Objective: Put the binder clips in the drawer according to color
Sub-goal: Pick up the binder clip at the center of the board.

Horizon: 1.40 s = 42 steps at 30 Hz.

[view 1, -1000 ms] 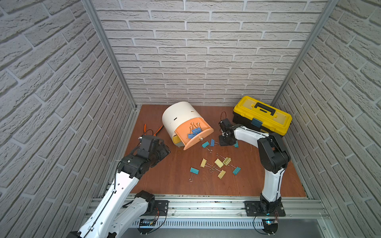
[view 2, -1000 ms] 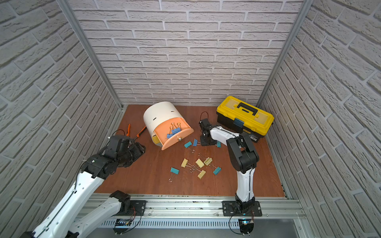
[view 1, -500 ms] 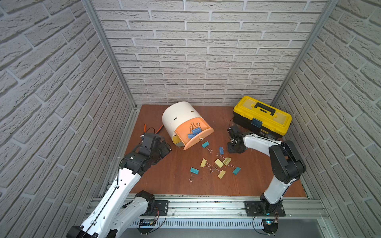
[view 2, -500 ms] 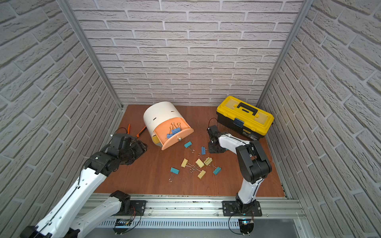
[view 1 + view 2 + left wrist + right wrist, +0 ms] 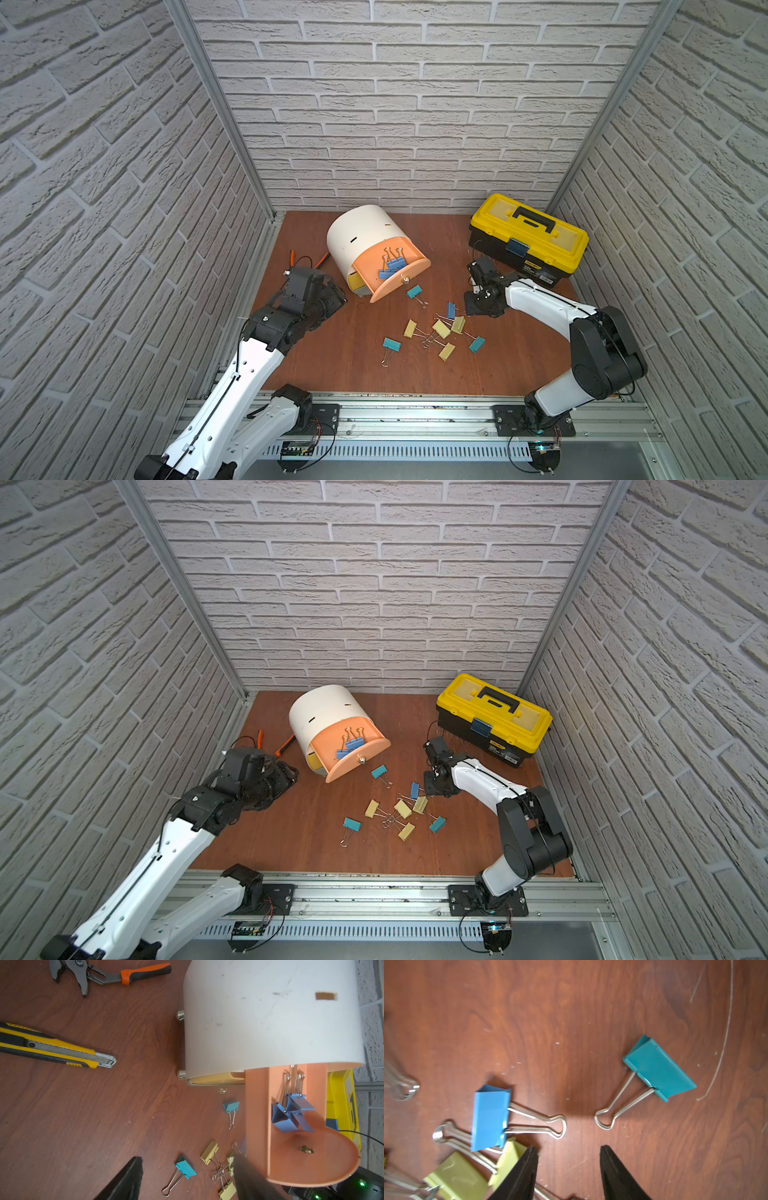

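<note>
— Clips (image 5: pixel 441 328) near the right gripper (image 5: pixel 569 1149), how are they lying?
— A blue clip (image 5: pixel 490 1118) is lying just beside it, and a teal clip (image 5: pixel 658 1068) is lying farther ahead. Its jaws are standing apart over bare wood.
— And the left gripper (image 5: pixel 186 1157)?
— Also gaping, near the cabinet (image 5: pixel 361 237) toward the tabletop's (image 5: pixel 332 365) far edge. More blue clips (image 5: pixel 291 1113) are sitting in its pulled-out peach drawer (image 5: pixel 382 293).
— Any writing?
— The toolbox (image 5: pixel 528 241) label is too small to read.

The right hand (image 5: pixel 568 1148) hangs over the brown bench (image 5: pixel 571 1012), jaws apart, nothing between them. A blue clip (image 5: pixel 491 1118) lies near one finger, touching pale yellow clips (image 5: pixel 458 1176) — a teal clip (image 5: pixel 658 1068) lies apart.
</note>
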Available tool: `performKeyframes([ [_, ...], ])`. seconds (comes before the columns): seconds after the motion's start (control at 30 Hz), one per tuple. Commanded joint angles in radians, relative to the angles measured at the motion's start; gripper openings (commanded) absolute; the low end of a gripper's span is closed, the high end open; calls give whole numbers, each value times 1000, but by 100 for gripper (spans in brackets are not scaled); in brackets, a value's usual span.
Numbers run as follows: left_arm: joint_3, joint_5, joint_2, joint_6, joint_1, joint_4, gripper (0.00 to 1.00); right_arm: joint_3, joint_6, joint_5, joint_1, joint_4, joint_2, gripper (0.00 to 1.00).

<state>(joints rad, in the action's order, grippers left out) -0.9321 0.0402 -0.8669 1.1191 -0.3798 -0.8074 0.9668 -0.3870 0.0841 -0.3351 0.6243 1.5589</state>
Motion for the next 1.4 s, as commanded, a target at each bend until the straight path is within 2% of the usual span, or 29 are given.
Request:
performKeyframes([
  [0.0, -5, 1, 17, -13, 0, 27, 73, 14, 5, -72, -41, 12, -31, 53],
  [0.3, -4, 7, 27, -8, -8, 17, 73, -18, 8, -94, -121, -15, -17, 59],
  [0.87, -8, 47, 52, 14, -36, -12, 73, -13, 19, -27, -130, -32, 79, 60],
  [1.37, -14, 62, 39, 24, -54, -15, 73, 142, 23, 35, -105, -12, 204, 60],
])
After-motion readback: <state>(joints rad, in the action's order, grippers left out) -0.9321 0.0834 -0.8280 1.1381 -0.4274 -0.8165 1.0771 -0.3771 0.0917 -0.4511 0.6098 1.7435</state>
